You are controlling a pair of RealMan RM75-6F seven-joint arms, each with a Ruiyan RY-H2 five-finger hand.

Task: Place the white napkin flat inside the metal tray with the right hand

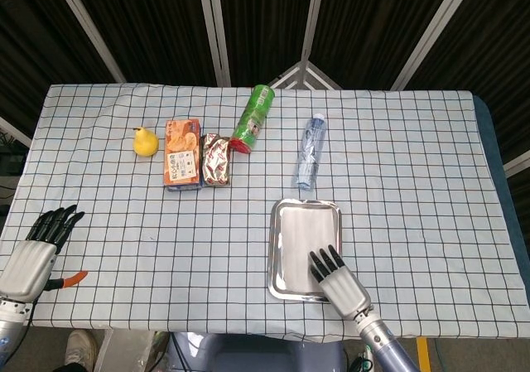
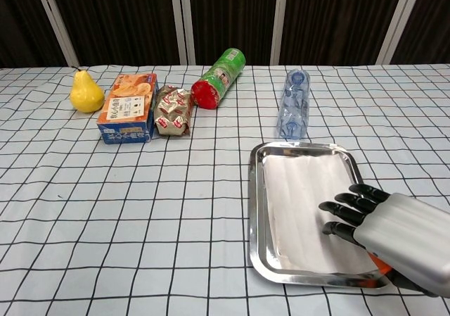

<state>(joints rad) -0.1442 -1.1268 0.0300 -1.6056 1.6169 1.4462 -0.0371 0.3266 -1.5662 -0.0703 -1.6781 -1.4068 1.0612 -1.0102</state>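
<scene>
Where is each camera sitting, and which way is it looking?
Head view: sits high, looks straight down on the whole table; shows the left hand at the near left edge and the right hand over the metal tray.
Chest view: sits low at the near edge, looks across the table toward the dark back wall; shows only the right hand, fingers above the white napkin.
Both views share: tray, napkin, right hand, pear, boxes, green can, bottle.

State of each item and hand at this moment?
white napkin: flat inside tray
metal tray: holds napkin
right hand: fingers extended over napkin
left hand: open, holding nothing
green can: on its side
water bottle: on its side
pear: upright
</scene>
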